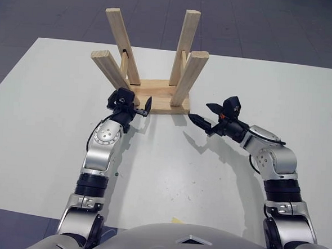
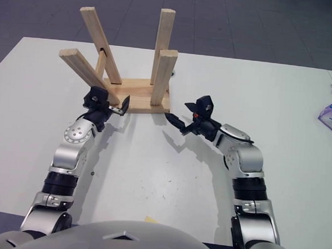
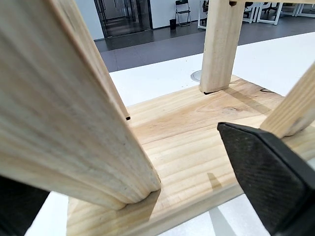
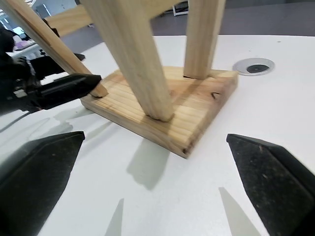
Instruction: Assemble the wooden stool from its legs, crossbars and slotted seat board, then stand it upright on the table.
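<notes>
Left eye view: inverted stool (image 1: pixel 159 96); left hand (image 1: pixel 136 107) open astride leg (image 1: pixel 110 69); right hand (image 1: pixel 200 112) open nearby.

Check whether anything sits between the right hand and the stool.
Nothing visible does. The right hand is open and faces the near right corner of the seat of the upside-down stool, with only bare table between them. The left hand is at the seat's other near corner, off that path.
</notes>
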Robot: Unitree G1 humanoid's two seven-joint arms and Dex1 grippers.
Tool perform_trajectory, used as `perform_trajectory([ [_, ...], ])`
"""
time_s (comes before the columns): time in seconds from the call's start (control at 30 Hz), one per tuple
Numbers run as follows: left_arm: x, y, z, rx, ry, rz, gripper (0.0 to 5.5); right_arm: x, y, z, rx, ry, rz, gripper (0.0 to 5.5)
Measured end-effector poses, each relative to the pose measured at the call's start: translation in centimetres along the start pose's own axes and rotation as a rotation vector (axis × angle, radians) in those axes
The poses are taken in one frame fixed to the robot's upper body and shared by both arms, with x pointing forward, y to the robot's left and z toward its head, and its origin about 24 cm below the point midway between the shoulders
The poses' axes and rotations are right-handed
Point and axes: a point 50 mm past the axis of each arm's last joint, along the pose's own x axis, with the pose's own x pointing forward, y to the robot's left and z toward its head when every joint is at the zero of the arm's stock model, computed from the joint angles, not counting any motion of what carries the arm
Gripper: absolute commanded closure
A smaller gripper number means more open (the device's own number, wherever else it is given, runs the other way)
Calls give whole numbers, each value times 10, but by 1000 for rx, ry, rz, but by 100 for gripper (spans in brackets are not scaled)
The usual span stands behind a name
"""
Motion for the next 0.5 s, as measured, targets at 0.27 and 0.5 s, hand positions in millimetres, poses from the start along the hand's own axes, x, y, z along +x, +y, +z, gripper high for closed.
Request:
perform_trajectory([
  [0.27, -12, 14, 8, 57, -36, -215, 11, 13, -9, 14, -118, -51, 87, 10],
  [0.5, -10, 39, 18, 114, -32, -261, 11, -3, -46, 17, -143, -59, -107, 10],
])
